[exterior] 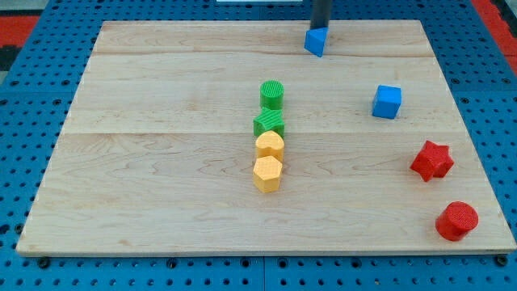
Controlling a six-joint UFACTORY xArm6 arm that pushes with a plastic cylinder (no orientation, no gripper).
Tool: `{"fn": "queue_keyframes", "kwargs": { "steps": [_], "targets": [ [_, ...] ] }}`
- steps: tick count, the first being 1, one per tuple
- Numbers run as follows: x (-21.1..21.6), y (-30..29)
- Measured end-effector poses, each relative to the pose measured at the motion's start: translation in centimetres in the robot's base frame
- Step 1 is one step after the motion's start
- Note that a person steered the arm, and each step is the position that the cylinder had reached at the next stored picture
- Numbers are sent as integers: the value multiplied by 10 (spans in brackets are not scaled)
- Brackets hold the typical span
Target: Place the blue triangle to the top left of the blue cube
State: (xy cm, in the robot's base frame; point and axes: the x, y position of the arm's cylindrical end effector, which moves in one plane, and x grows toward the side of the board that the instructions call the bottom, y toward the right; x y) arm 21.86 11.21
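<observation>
The blue triangle [316,41] lies near the view's top edge of the wooden board [161,162], right of centre. The blue cube [387,102] sits below and to the right of it. My tip [321,28] is the lower end of a dark rod that comes down from the view's top. It stands just above the blue triangle and touches or nearly touches its upper edge.
A column of blocks stands at mid-board: a green cylinder [272,94], a green star-like block [270,123], a yellow block [270,146] and a yellow hexagon [267,173]. A red star [431,160] and a red cylinder [456,221] lie at the right edge.
</observation>
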Motion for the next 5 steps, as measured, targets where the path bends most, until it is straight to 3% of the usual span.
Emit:
{"fn": "queue_keyframes", "kwargs": {
  "steps": [1,3,5],
  "targets": [
    [32,-15],
    [26,-89],
    [53,-46]
  ]
}}
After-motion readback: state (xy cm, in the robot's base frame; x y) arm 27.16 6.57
